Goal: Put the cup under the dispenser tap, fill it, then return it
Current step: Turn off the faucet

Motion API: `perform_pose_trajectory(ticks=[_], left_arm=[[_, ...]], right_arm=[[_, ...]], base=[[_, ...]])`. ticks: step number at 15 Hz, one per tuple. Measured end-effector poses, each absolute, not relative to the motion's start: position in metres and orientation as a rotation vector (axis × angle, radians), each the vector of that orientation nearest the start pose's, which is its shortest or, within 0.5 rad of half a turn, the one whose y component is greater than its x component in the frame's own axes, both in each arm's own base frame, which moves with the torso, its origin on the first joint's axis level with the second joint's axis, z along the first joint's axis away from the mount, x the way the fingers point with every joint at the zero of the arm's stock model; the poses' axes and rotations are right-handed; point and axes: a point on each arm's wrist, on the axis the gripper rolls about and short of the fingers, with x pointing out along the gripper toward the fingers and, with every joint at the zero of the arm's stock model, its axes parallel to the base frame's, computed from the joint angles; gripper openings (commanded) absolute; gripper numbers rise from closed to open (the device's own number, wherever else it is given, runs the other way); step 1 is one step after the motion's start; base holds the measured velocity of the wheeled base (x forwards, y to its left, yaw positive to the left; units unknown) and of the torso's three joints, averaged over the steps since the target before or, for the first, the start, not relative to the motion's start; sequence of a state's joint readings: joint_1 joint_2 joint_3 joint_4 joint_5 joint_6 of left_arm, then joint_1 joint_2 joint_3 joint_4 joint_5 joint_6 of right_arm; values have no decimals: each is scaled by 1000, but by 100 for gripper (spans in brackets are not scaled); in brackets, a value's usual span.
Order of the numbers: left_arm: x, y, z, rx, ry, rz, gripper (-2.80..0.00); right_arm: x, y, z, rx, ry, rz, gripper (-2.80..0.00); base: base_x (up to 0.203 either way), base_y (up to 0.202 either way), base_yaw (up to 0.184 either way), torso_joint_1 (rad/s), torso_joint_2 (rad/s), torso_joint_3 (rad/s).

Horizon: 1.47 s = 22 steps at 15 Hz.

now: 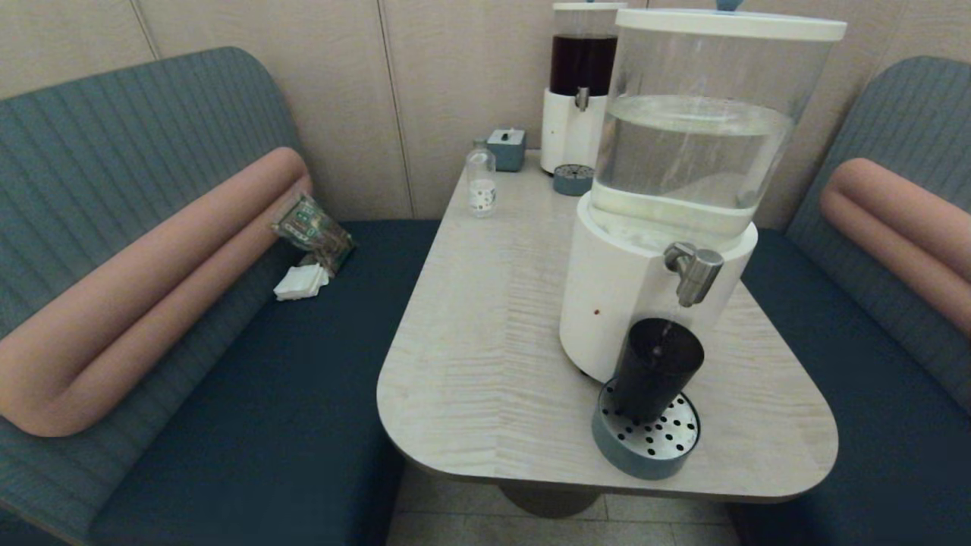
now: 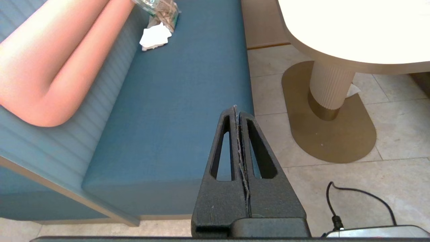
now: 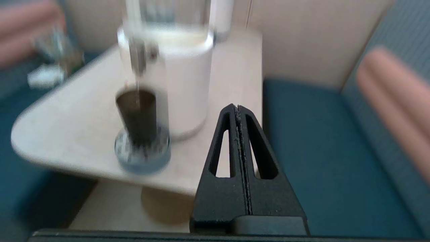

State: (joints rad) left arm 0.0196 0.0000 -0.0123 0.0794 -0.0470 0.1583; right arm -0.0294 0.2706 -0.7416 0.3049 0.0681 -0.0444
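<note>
The dark tapered cup [image 1: 654, 370] stands upright on the round blue drip tray [image 1: 646, 438], directly under the brushed-steel dispenser tap [image 1: 693, 271] of the big white-based dispenser [image 1: 630, 296]. A thin stream of water falls from the tap into the cup. In the right wrist view the cup [image 3: 137, 114] and tap [image 3: 137, 57] show ahead of my right gripper [image 3: 237, 107], which is shut, empty, and off the table's edge, apart from the cup. My left gripper [image 2: 235, 108] is shut and empty, raised in front of the left bench, well above the floor. Neither arm shows in the head view.
A small clear bottle [image 1: 481, 182], a little blue box [image 1: 507, 148] and a dark-liquid dispenser [image 1: 579, 91] with its own drip tray stand at the table's [image 1: 485, 334] far end. Napkins [image 1: 300, 282] and a packet lie on the left bench. Benches flank the table.
</note>
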Motion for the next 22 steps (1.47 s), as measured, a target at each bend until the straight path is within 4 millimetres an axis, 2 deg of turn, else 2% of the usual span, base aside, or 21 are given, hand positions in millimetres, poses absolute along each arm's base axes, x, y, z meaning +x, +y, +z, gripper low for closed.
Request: perform_pose_trajectory(ticks=[3,6,11,13,18,20,22], left_arm=[[-24,-2,71,156,64,-33,-280],[-24,-2,71,156,64,-33,-280],[-24,-2,71,156,65,-33,-280],[-24,-2,71,156,64,-33,-280],[-24,-2,71,156,65,-33,-280],[-24,-2,71,156,64,-33,-280],[-24,-2,71,156,64,-33,-280]], right_arm=[[-70,3,240,-59,-304,-4,-280],[-73,1,216,-58,-323,-21,-280],[-75,0,190,-83,-404,-64,-280],[-68,0,175,-89,-395,-65,-280],[-35,-1,120,-94,-284,-71,-280],[-29,-1,108,-87,-271,-75,-280],[-25,-1,96,-79,-185,-69,-280]], base=[[0,0,0,0,0,0],[0,0,0,0,0,0],[0,0,0,0,0,0],[0,0,0,0,0,0],[0,0,0,0,0,0],[0,0,0,0,0,0],[0,0,0,0,0,0]])
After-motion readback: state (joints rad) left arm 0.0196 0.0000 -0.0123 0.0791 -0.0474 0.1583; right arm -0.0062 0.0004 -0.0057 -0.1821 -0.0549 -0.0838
